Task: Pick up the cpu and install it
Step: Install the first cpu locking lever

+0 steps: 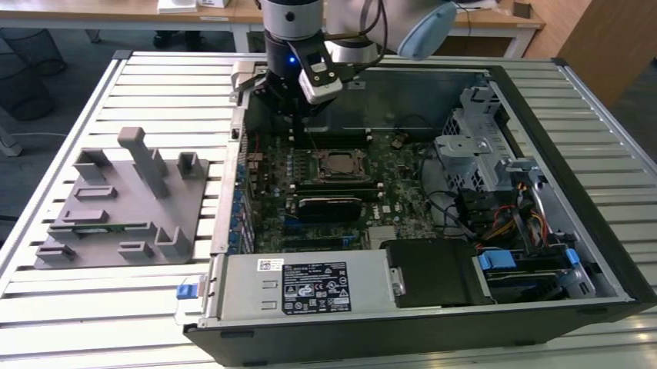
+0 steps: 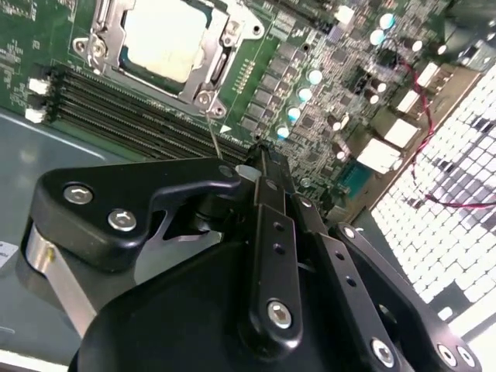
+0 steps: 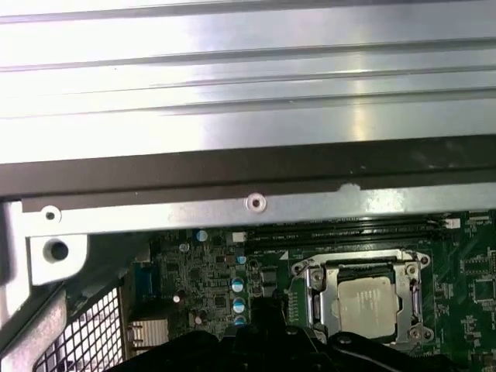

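**CPU already seated in socket; arm hanging over the rear of the board**

Exterior view: open computer case (image 1: 431,307) lies on a slatted metal surface (image 1: 92,307). The gripper (image 1: 298,115) hangs over the motherboard (image 1: 411,192) near the case's far wall, beside the socket (image 1: 337,166) but not over it. Grey fixture block (image 1: 113,204) sits towards the surface's edge on the exterior view's left, well apart from the arm.

Second wrist view: the cpu (image 2: 167,39) lies flat inside the socket's metal frame, silvery top up, with memory slots (image 2: 132,120) just beside it. The gripper's black linkage is in the foreground; the jaws look drawn together on the socket's thin metal lever, though the tips are hard to make out.

First wrist view: cpu (image 3: 370,306) again sits square in the frame, the case wall (image 3: 248,203) above it.

Judgement: the placing step looks done and the arm is clear of the chip. I cannot tell whether the retention frame is latched; any further move calls for checking that.
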Motion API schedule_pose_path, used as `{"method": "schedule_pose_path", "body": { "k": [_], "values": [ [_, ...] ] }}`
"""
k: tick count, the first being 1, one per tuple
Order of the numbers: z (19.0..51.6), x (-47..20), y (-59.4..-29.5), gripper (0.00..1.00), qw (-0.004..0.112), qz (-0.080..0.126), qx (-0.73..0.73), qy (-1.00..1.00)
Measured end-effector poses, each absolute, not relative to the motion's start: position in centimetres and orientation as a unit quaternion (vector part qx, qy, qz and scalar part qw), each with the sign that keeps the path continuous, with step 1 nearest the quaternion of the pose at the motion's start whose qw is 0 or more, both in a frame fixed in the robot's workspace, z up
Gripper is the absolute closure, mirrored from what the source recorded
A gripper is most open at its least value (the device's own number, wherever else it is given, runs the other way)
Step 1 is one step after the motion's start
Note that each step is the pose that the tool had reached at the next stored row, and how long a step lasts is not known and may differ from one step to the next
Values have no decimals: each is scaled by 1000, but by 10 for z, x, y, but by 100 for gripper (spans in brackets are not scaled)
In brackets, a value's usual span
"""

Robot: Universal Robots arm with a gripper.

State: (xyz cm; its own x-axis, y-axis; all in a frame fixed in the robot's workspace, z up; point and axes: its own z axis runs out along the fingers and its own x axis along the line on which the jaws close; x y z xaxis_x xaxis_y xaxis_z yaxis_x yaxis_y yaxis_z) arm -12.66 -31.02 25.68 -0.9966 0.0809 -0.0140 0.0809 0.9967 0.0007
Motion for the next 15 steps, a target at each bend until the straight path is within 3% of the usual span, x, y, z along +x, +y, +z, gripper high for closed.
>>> {"method": "schedule_pose_path", "body": {
  "k": [15],
  "values": [
    [255,-112,-302,89,7,0,37,999]
  ]
}}
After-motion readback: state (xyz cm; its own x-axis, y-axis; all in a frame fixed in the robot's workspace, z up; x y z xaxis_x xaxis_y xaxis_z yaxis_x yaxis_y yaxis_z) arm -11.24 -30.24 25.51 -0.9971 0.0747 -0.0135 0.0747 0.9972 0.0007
